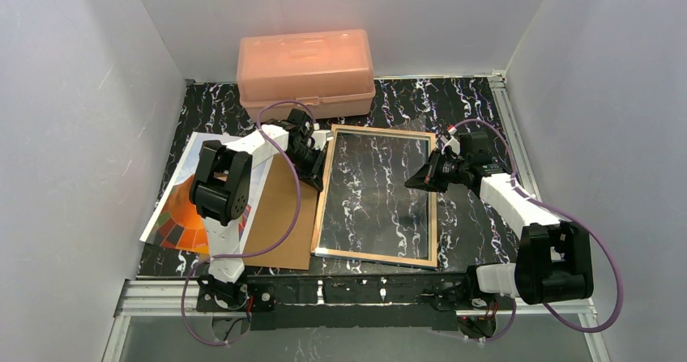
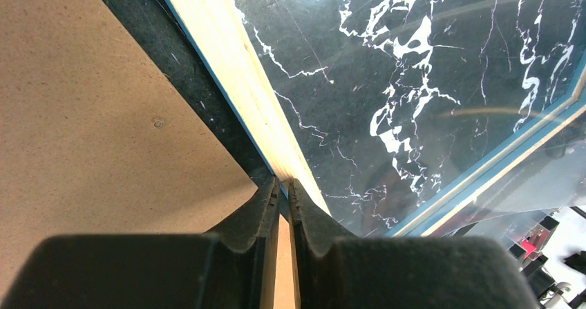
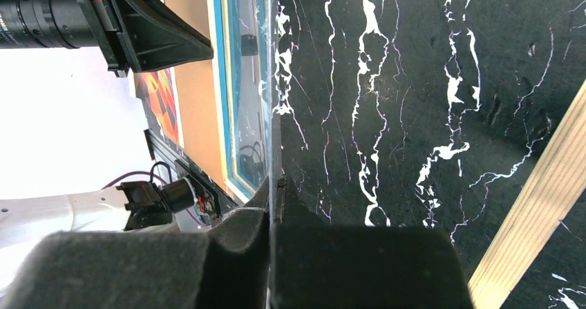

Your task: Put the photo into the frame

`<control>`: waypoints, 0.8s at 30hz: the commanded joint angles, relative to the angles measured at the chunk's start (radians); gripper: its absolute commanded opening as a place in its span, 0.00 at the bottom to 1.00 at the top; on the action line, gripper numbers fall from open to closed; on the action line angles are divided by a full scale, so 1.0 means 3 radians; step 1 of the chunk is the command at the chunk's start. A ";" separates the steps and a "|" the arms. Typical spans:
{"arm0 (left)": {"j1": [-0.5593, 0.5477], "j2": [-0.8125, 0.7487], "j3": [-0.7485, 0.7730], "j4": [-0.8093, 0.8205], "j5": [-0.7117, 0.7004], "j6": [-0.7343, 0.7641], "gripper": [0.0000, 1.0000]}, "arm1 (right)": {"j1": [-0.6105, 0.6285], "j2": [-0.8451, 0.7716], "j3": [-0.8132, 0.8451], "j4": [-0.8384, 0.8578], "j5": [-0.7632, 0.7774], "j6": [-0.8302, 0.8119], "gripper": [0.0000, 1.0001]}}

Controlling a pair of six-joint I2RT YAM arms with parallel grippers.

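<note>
The frame [image 1: 320, 216] lies back-up mid-table, its light wood rail [image 2: 235, 67] and blue rim showing. My left gripper [image 1: 314, 163] is shut on its left rail about midway along, with wood between the fingertips [image 2: 283, 184]. My right gripper [image 1: 415, 180] is shut on the right edge of the clear glass pane [image 1: 373, 192], just inside the right rail [image 3: 539, 205]. The pane runs edge-on up from the jaws [image 3: 275, 181]. The photo [image 1: 182, 216] lies picture-up at the left, partly under the left arm, and shows orange [image 3: 160, 95] past the frame.
A brown backing board [image 1: 279, 216] lies between photo and frame, partly over the photo. A peach plastic box [image 1: 306, 70] stands at the back, close to the frame's far-left corner. White walls close in three sides.
</note>
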 commanded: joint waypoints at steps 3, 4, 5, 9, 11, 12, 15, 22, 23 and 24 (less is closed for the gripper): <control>-0.0026 -0.0093 -0.0005 -0.0069 -0.0033 0.0090 0.07 | 0.0015 -0.0035 0.0100 0.0086 -0.0100 0.0015 0.01; -0.0028 -0.0094 -0.0005 -0.0071 -0.0033 0.0089 0.07 | 0.0019 -0.0041 0.0107 0.0111 -0.0094 0.0029 0.01; -0.0026 -0.0094 -0.0005 -0.0070 -0.0028 0.0090 0.07 | 0.0018 -0.0045 0.0113 0.0132 -0.0082 0.0053 0.01; -0.0029 -0.0096 -0.0014 -0.0071 -0.0018 0.0096 0.07 | 0.0016 -0.0033 0.0124 0.0206 0.0015 0.0131 0.01; -0.0024 -0.0101 -0.0016 -0.0069 -0.0012 0.0097 0.07 | 0.0018 -0.0023 0.0124 0.0235 0.0072 0.0170 0.01; -0.0028 -0.0104 -0.0022 -0.0069 -0.0012 0.0105 0.07 | 0.0018 -0.0019 0.0124 0.0257 0.0102 0.0190 0.01; -0.0024 -0.0104 -0.0030 -0.0070 -0.0011 0.0115 0.06 | 0.0017 -0.0019 0.0128 0.0330 0.0157 0.0225 0.01; -0.0026 -0.0082 -0.0003 -0.0095 -0.0009 0.0144 0.06 | 0.0016 0.0017 0.0178 0.0537 0.0126 0.0219 0.01; -0.0024 -0.0072 0.0007 -0.0105 -0.0012 0.0146 0.05 | 0.0018 0.0015 0.0191 0.0553 0.0127 0.0196 0.01; -0.0027 -0.0068 0.0013 -0.0115 -0.0008 0.0147 0.05 | 0.0018 0.0002 0.0203 0.0569 0.0135 0.0175 0.01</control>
